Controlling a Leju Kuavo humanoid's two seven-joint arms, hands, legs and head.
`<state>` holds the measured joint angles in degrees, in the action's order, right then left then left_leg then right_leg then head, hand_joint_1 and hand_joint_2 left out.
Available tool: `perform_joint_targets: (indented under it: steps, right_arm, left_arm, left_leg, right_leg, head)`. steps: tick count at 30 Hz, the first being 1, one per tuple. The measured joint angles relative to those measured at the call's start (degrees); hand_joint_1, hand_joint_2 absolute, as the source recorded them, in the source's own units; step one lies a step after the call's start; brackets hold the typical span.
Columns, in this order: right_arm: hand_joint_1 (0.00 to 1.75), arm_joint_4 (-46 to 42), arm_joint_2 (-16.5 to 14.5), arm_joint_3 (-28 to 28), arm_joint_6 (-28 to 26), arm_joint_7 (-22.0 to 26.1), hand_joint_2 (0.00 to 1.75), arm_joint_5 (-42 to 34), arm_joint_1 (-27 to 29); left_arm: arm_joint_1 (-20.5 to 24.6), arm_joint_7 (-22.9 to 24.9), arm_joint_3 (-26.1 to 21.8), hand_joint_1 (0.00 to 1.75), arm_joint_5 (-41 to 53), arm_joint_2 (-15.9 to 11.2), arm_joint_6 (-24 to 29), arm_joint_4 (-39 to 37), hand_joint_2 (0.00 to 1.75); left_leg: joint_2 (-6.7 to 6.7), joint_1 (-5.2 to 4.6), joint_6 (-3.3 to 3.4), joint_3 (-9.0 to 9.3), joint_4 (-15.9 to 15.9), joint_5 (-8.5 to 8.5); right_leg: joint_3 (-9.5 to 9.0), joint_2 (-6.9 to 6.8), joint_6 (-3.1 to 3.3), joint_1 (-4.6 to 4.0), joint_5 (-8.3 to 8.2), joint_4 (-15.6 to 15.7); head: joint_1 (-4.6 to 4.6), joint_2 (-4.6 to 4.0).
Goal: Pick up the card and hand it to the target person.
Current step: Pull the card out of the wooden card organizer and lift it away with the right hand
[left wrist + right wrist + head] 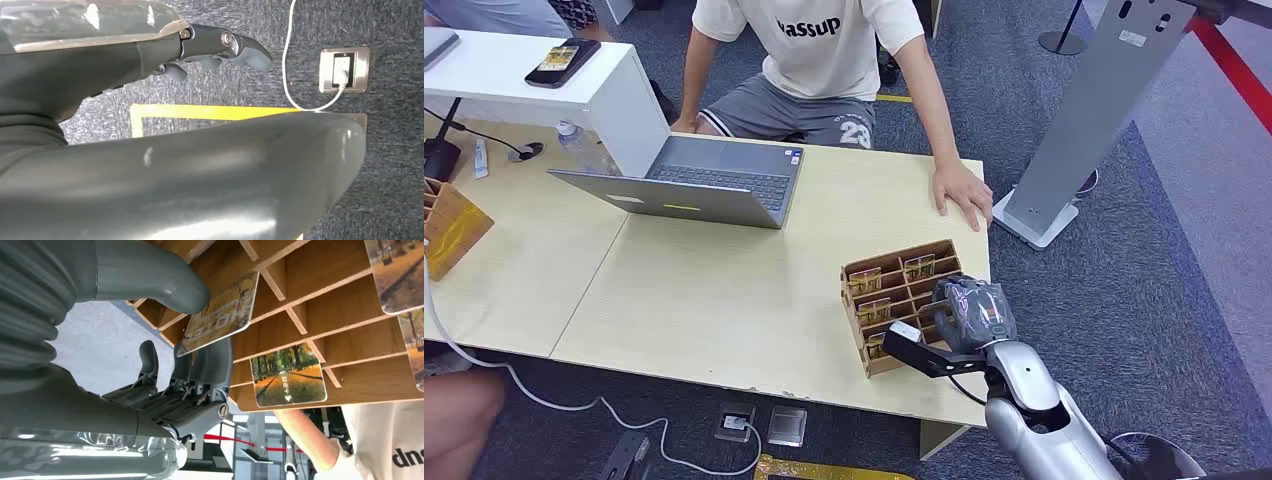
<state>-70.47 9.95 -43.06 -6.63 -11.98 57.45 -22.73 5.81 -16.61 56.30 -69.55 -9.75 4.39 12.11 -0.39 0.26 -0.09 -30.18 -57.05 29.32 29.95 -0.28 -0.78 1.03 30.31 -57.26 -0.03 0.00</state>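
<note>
**Card pinched at the wooden rack**

Hand first: the right hand (969, 312) sits at about five o'clock in the head view, pressed against the right end of the wooden rack (902, 300) on the table (724, 290). In the right wrist view its thick thumb (150, 282) and dark fingers (202, 362) pinch the card (220, 315) (autumn trees printed on it) right at a rack slot. Other cards (288, 375) stand in neighbouring compartments. The left hand (220, 47) hangs over the carpet with fingers loosely curled and nothing in them, near a floor socket (344, 70).

Farther off, at eleven o'clock, an open laptop (694, 185) rests on the table. At twelve o'clock sits a person in a white shirt (809, 45), one hand (962, 192) flat on the table's far right corner.
</note>
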Motion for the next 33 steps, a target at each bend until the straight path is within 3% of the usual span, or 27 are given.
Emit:
perform_joint_targets:
  steps: [11,15,33]
  right_arm:
    - [1.46,0.0,0.29,0.02,0.0,0.01,1.75,-0.34,-0.02]
    - [1.74,0.0,0.33,0.02,-0.12,0.08,1.75,-0.45,-0.03]
    - [1.75,-1.09,0.78,0.37,-0.67,-0.56,1.75,-1.52,-0.03]
  left_arm:
    - [0.0,-0.07,0.02,0.0,0.01,-0.02,-0.03,0.0,0.0]
    - [0.0,-0.27,0.02,0.0,0.1,-0.03,-0.65,0.0,1.75]
    - [-0.01,0.15,0.57,0.0,0.18,-0.1,-0.48,0.0,1.75]
  left_leg:
    - [0.0,0.0,0.0,0.0,0.0,0.0]
    - [0.0,0.0,0.0,0.0,0.0,0.0]
    - [0.0,0.0,0.0,0.0,-0.01,0.0]
  right_leg:
    - [0.0,0.0,0.0,0.0,0.0,0.0]
    - [0.0,0.0,0.0,0.0,0.0,0.0]
    - [0.0,0.0,0.0,0.0,0.0,0.0]
  head:
    - [0.0,0.0]
    - [0.01,0.0]
    - [0.0,0.0]
